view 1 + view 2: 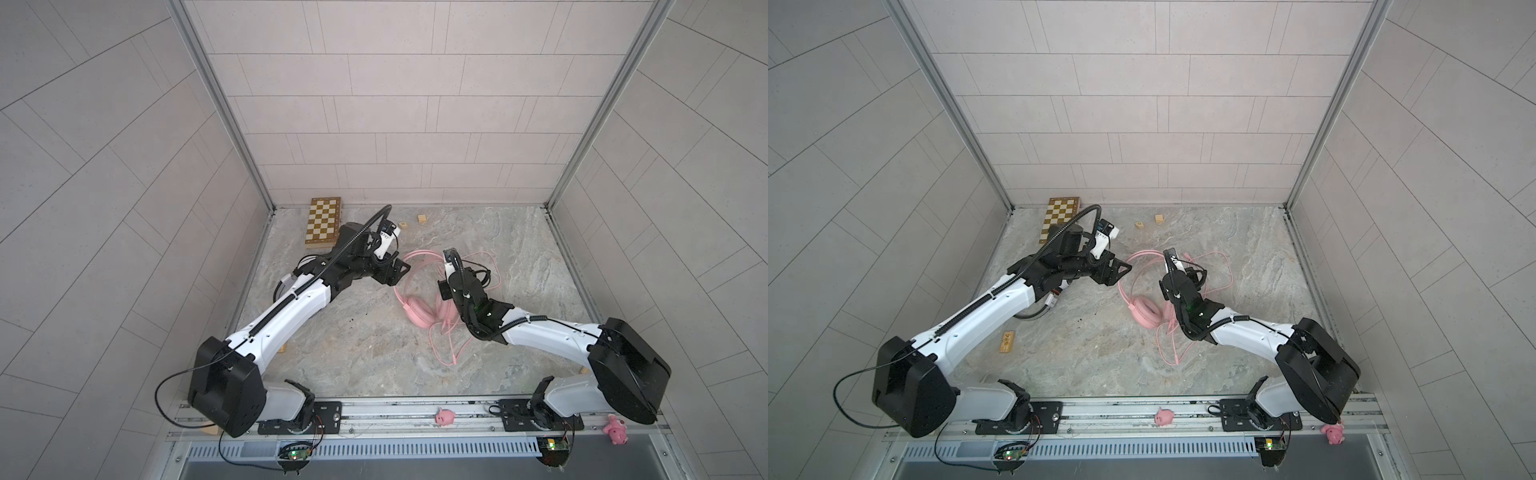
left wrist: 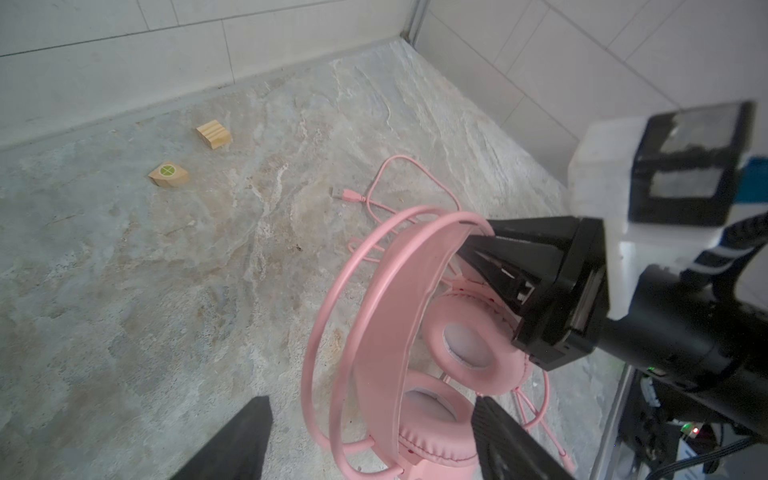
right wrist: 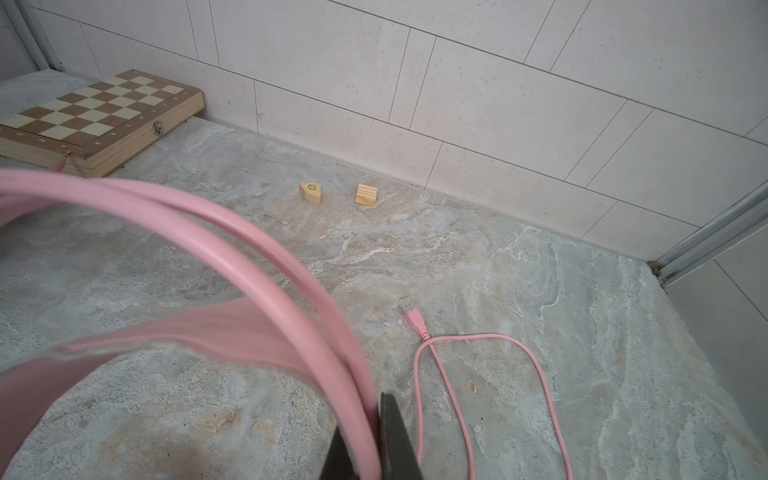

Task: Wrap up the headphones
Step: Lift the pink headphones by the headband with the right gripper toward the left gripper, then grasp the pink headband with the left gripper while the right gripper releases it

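Headphones (image 1: 417, 313), one pink pair, one chessboard (image 1: 324, 222), two toy pigs (image 1: 444, 417)

Soft, even light, faint shadows — edges bend, wrist views blur close-up.

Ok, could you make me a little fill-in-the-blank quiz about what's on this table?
The headphones are all ____ in colour. The right gripper has its jaws shut on their ____. The left gripper has its jaws ____. Beside the back wall lie ____ small wooden blocks.
Missing words: pink; headband; open; two.
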Controlling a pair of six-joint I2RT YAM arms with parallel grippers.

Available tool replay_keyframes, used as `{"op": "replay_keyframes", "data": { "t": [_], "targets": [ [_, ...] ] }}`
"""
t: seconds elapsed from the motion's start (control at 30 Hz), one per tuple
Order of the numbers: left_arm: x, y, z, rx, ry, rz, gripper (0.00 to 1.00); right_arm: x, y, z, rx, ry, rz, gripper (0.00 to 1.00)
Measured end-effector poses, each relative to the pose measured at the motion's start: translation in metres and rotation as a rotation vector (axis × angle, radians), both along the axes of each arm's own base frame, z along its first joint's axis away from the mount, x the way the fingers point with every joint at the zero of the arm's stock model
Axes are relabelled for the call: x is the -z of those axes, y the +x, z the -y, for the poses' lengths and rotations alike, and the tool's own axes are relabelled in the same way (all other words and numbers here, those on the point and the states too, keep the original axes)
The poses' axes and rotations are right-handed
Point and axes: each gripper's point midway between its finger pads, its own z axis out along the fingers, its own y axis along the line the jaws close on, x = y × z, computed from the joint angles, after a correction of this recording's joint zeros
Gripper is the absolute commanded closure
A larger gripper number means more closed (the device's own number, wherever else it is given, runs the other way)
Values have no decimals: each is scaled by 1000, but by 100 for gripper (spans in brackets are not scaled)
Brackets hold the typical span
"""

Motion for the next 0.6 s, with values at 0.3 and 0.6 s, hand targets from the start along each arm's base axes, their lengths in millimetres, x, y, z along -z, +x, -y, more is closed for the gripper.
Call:
{"op": "replay_keyframes", "data": {
  "t": [0.3,0.6],
  "targets": [
    [37,-4,5,23,224,-6,8,4,-8,-11,-28,45,8,95],
    [44,6,-12,-55,312,16,5,13,-15,-35,-90,61,-3,94]
  ]
}}
